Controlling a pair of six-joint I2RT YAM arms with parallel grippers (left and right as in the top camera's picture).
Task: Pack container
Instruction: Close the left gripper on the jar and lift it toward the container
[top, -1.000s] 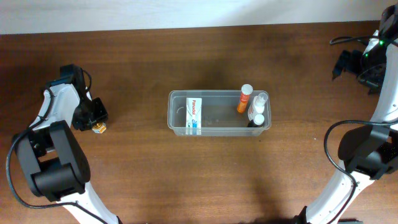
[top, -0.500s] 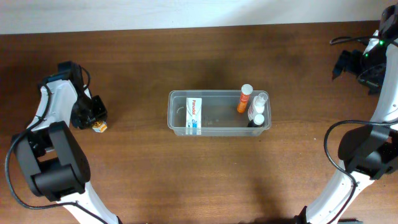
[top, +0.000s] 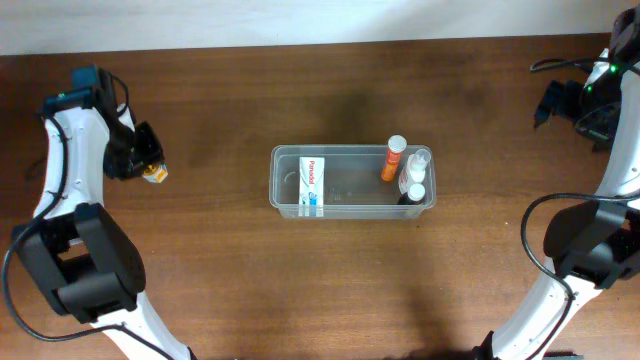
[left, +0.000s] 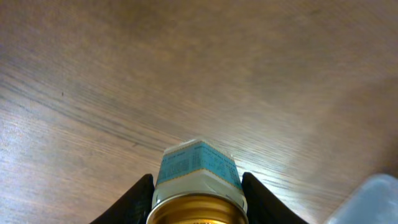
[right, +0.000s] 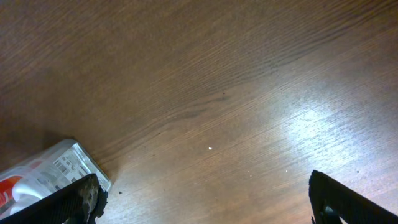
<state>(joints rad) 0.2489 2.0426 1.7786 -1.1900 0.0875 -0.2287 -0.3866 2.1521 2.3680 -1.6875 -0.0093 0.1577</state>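
The clear plastic container (top: 290, 197) sits at the table's middle. It holds a white box (top: 313, 185), an orange bottle (top: 392, 159) and small white bottles (top: 415, 178). My left gripper (top: 148, 168) is at the far left, shut on a small bottle with a gold cap and blue-white label (left: 198, 180), held off the table. A corner of the container shows at the left wrist view's lower right (left: 373, 202). My right gripper (right: 205, 199) is open and empty above bare wood at the far right; the container's end (right: 50, 171) shows at its lower left.
The wooden table (top: 320, 290) runs across the view, with a pale wall strip along the far edge. Both arm bases stand at the front corners, and cables lie by the right arm at the back right (top: 560, 70).
My left gripper has lifted and moved toward the back with the gold-capped bottle in it. The right arm and the container have not moved.
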